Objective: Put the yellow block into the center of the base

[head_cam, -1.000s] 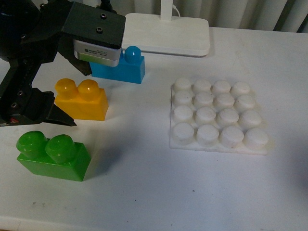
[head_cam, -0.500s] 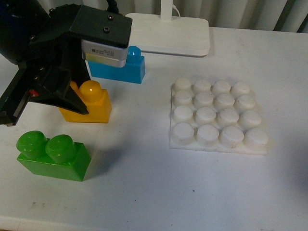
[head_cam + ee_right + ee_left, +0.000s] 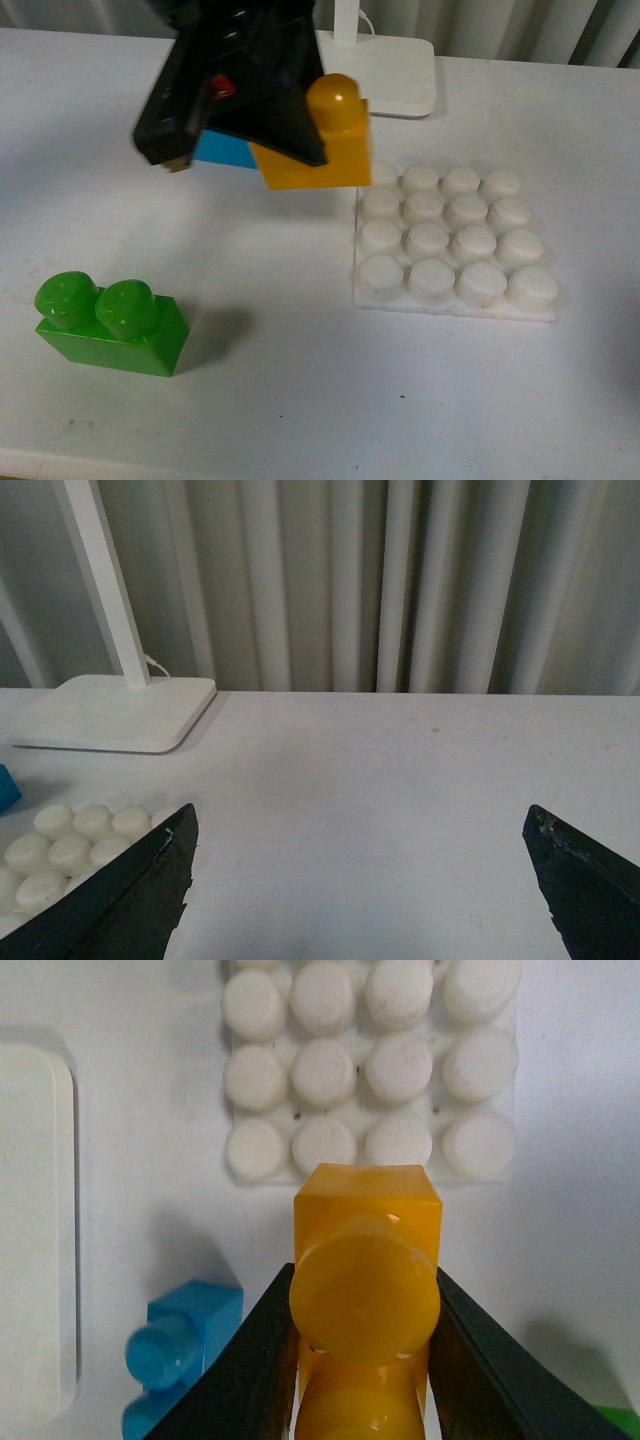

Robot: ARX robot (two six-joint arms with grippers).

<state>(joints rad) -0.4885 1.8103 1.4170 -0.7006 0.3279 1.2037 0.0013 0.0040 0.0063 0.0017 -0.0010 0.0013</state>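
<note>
Front view: The left gripper (image 3: 300,140) occupies the upper centre of the frame. Its jaws are closed on the yellow block (image 3: 325,150), which is held above the table (image 3: 280,400), just left of the upper left corner of the base (image 3: 455,240). A blue brick (image 3: 222,150) is partly hidden behind the gripper. A green brick (image 3: 110,322) stands at lower left. A lamp foot (image 3: 390,70) lies at top centre.

Left wrist view: Two black fingers (image 3: 262,1360) clamp the yellow block (image 3: 367,1210) on opposite sides. The base (image 3: 370,1070) lies beyond the block and apart from it.

Right wrist view: The right gripper (image 3: 360,900) is spread wide with nothing between its fingers. A corner of the base (image 3: 60,840) is visible.
</note>
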